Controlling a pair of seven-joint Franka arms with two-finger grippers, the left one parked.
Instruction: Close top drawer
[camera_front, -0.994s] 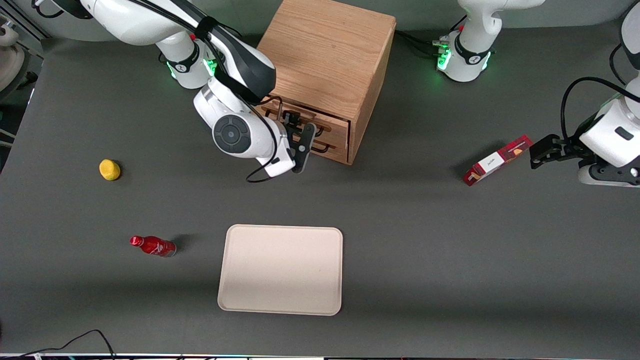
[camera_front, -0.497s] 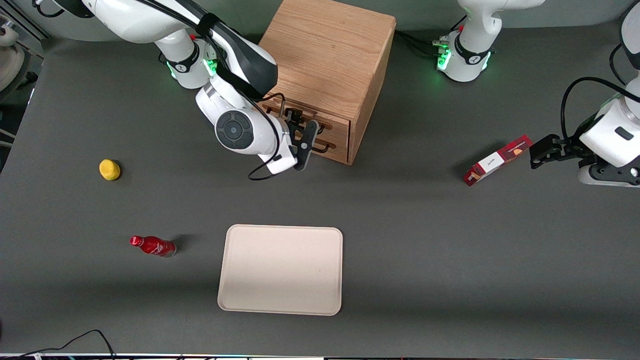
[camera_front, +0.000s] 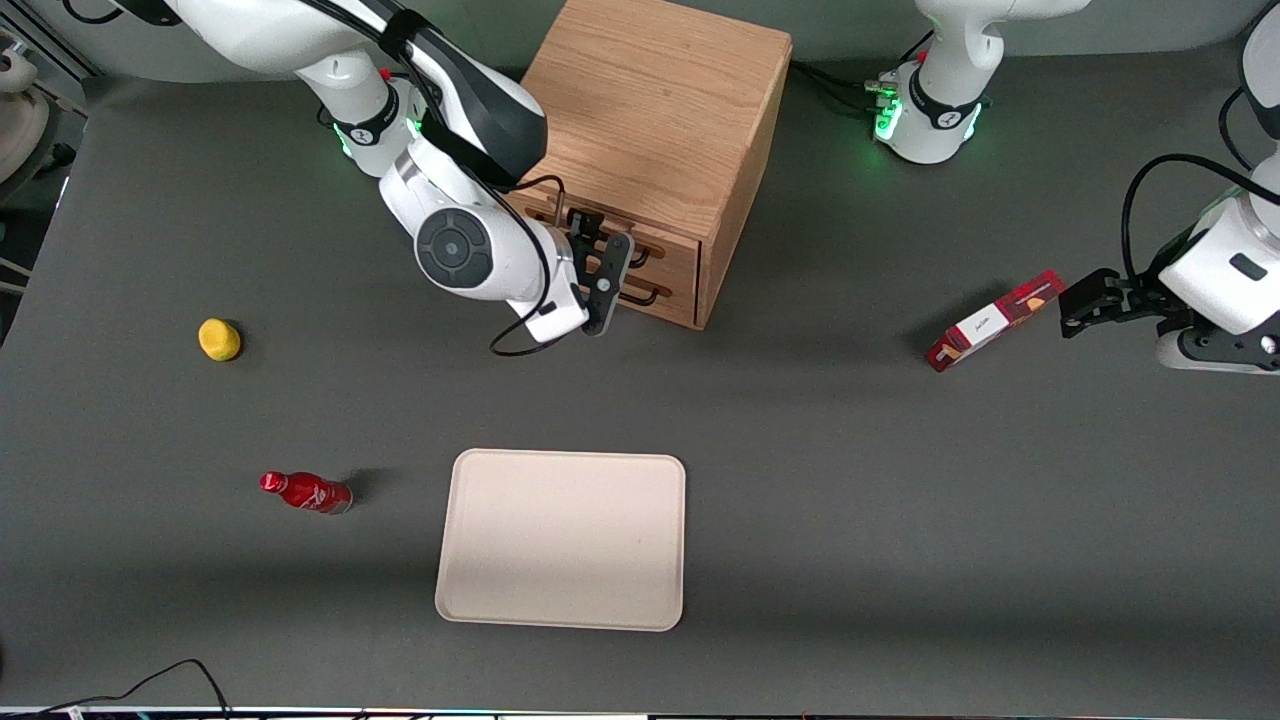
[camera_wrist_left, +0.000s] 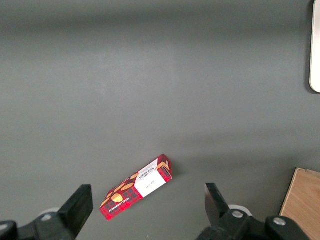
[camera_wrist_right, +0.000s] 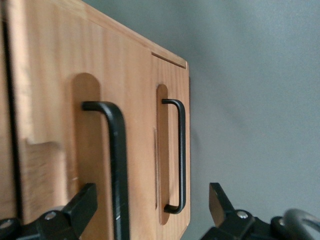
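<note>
The wooden cabinet (camera_front: 650, 120) stands at the back of the table. Its top drawer (camera_front: 668, 252) (camera_wrist_right: 55, 125) has a black wire handle (camera_wrist_right: 118, 165) and a notched top edge, and its front stands just slightly out from the lower drawer (camera_wrist_right: 172, 80). The lower drawer carries a like handle (camera_wrist_right: 181, 150). My right gripper (camera_front: 597, 265) (camera_wrist_right: 150, 205) is open, right in front of the drawer fronts at handle height. Its fingers (camera_wrist_right: 85, 202) stand wide apart, both handles show between them, and they grip nothing.
A beige tray (camera_front: 560, 540) lies nearer the front camera. A red bottle (camera_front: 305, 492) and a yellow fruit (camera_front: 219, 339) lie toward the working arm's end. A red box (camera_front: 995, 320) (camera_wrist_left: 137, 187) lies toward the parked arm's end.
The wrist and gripper have risen a little, with hardly any shift sideways or toward the drawer fronts. The gripper stays open and the drawers look unchanged.
</note>
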